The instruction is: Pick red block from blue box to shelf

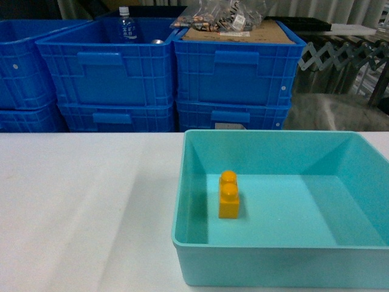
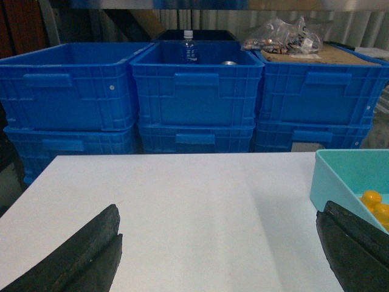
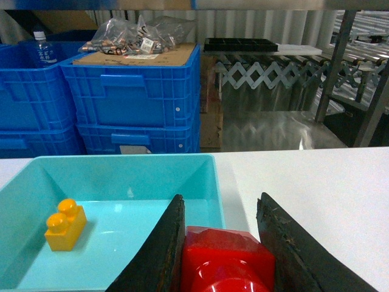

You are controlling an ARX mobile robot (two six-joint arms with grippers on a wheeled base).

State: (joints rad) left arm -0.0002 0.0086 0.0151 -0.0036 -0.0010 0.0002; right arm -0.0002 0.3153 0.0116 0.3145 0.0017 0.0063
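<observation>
Glossy red block sits clamped in my right gripper, just right of the blue box. Light, rigid, slippery; flat sides suit holding. Left gripper gapes empty.

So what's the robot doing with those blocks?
The right gripper is pinching the red block, lifted out near the blue box's right wall. The orange brick stands alone inside the box. The left gripper is open over the white table, holding nothing.
</observation>
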